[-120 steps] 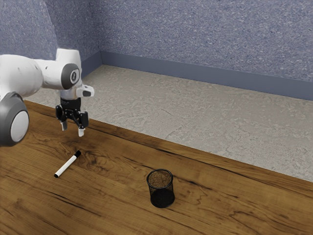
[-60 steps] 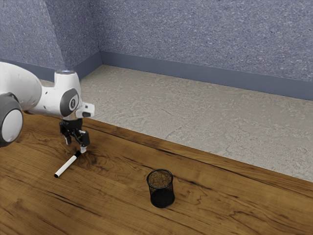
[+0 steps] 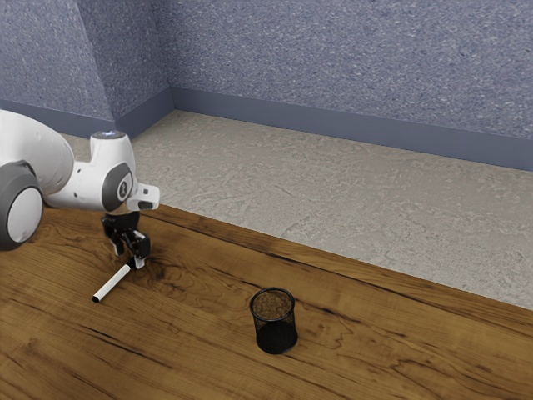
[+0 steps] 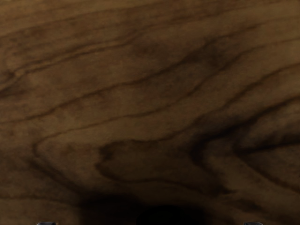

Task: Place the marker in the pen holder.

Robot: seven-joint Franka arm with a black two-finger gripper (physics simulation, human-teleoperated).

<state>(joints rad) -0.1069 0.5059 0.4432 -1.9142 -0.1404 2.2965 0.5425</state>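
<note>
Gripper [image 3: 129, 257] spread wide, grasping nothing, marker [image 3: 113, 282] lying with black end at its fingertips

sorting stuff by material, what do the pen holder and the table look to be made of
The pen holder looks like black metal mesh: its wall shows a fine see-through grid under a solid round rim, though coated wire or plastic can't be told apart. The table appears to be wood or wood-look laminate, brown with dark wavy grain and a soft sheen.
</note>
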